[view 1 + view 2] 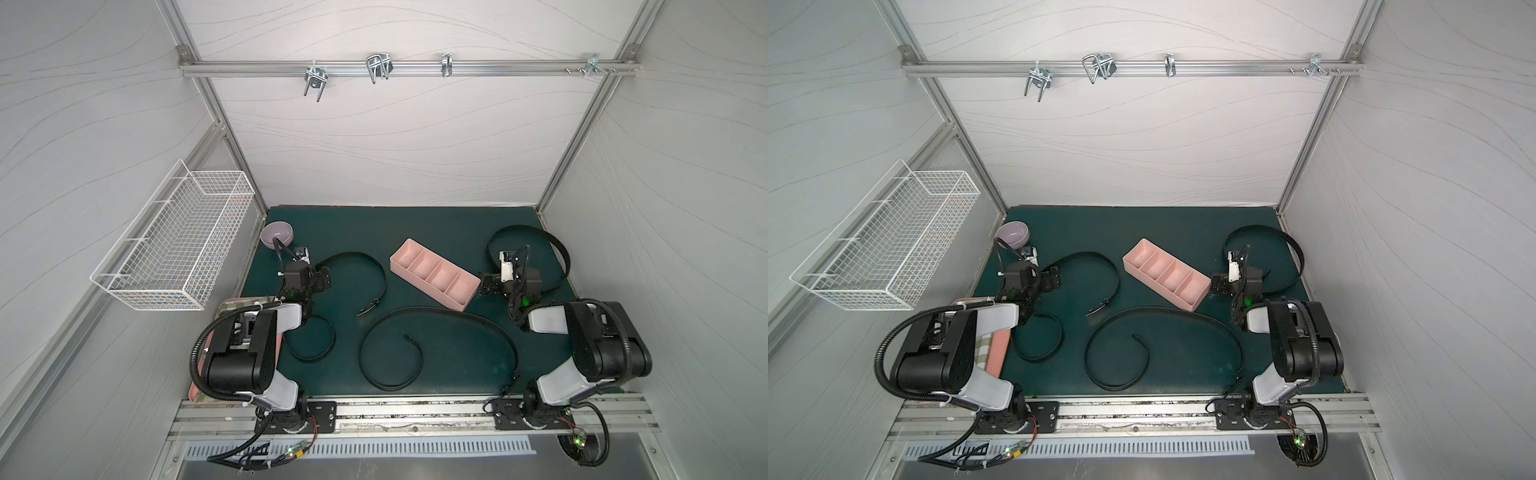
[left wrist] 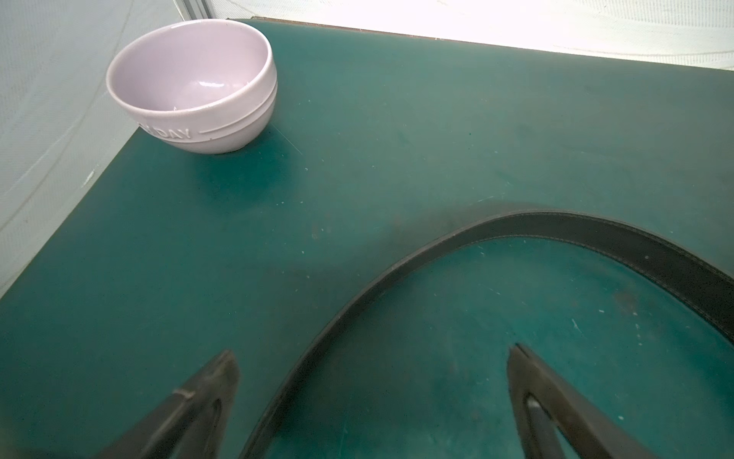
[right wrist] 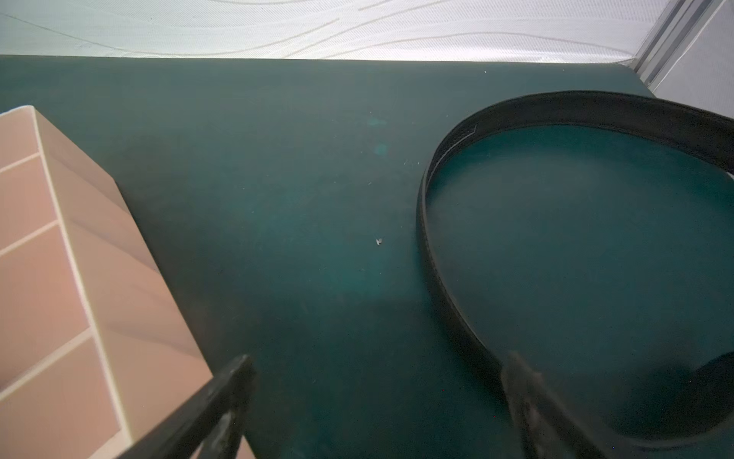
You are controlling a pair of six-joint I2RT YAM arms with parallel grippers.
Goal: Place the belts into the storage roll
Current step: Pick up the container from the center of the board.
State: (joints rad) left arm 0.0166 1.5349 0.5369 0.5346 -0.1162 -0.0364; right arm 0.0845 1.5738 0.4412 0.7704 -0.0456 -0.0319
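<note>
Three black belts lie loose on the green mat. The left belt curves from under my left gripper round to its buckle. In the left wrist view this belt runs between the open fingers of the left gripper, which hold nothing. The middle belt makes a wide spiral near the front. At the back right the third belt forms a loop around my right gripper. The right gripper is open and empty, between the belt loop and the pale-pink storage roll, whose compartments are empty.
A lilac bowl stands at the mat's back left corner, close to the left wrist. A flat pink tray lies under the left arm. A white wire basket hangs on the left wall. Metal hooks hang from the back rail.
</note>
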